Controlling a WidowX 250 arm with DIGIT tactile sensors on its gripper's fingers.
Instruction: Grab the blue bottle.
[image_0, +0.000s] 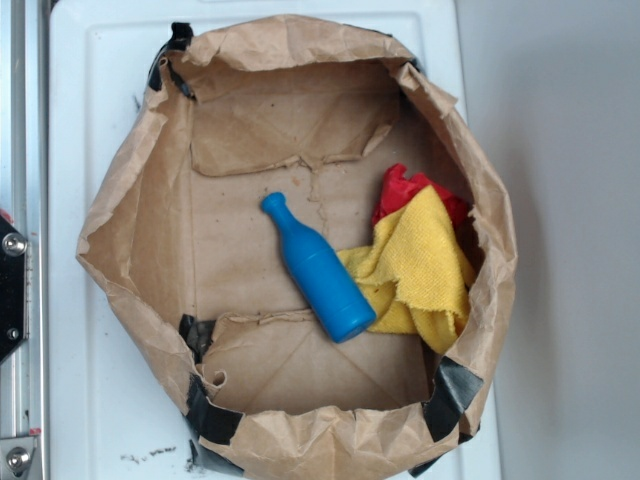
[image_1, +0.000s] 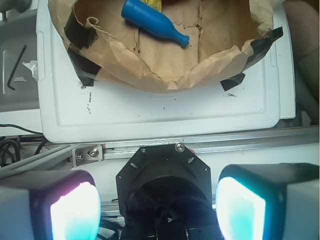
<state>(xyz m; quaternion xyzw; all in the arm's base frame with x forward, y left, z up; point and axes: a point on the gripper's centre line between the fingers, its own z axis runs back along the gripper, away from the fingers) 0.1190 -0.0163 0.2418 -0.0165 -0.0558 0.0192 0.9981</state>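
In the wrist view the blue bottle (image_1: 154, 22) lies slantwise at the top of the frame, neck lower right, far ahead of the wide-spread, empty jaws.

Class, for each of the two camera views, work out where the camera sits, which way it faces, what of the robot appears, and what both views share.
Exterior: overhead, looking straight down into the brown paper bag holding the blue bottle and yellow-and-red cloth; nothing clearly of the arm shows.
Wrist: on the arm, outside the bag, looking past two spread fingers toward the white tray and bag.
Shared: the bottle, bag, tray.
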